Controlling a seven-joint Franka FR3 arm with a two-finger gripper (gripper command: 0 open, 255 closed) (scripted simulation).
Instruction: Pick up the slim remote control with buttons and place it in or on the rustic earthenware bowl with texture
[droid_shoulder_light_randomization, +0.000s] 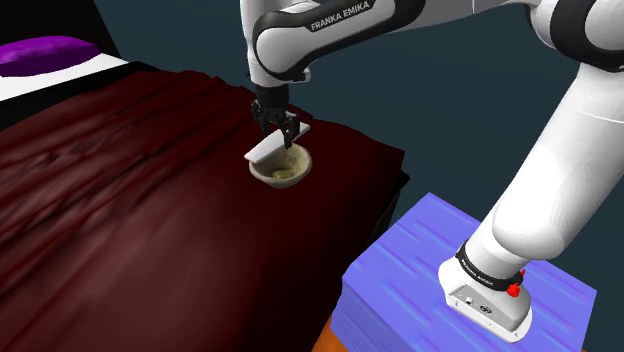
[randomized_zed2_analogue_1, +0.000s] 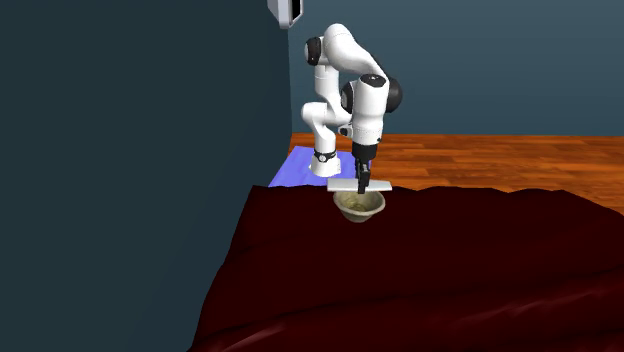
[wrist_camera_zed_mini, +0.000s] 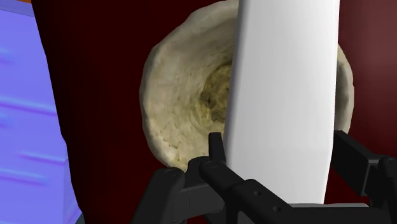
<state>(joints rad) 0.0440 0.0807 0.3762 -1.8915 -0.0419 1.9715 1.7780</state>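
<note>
A slim white remote (droid_shoulder_light_randomization: 272, 146) hangs level just above a rough beige bowl (droid_shoulder_light_randomization: 284, 169) that sits on the dark red bed cover (droid_shoulder_light_randomization: 120, 200). My black gripper (droid_shoulder_light_randomization: 276, 128) is shut on the remote near its middle. In the second exterior view the remote (randomized_zed2_analogue_1: 352, 185) lies flat across the bowl (randomized_zed2_analogue_1: 359, 207), held from above by the gripper (randomized_zed2_analogue_1: 363, 180). In the wrist view the remote (wrist_camera_zed_mini: 283, 95) runs as a white bar between the fingers (wrist_camera_zed_mini: 216, 153), covering part of the bowl (wrist_camera_zed_mini: 181, 95) beneath it. I cannot tell whether the remote touches the rim.
The bed cover fills the shoulder view's left and middle, with a purple pillow (droid_shoulder_light_randomization: 40, 50) at the far left. The blue-topped stand (droid_shoulder_light_randomization: 420, 270) is beside the bed's edge. A dark wall (randomized_zed2_analogue_1: 120, 150) borders the bed; wood floor (randomized_zed2_analogue_1: 500, 155) lies behind.
</note>
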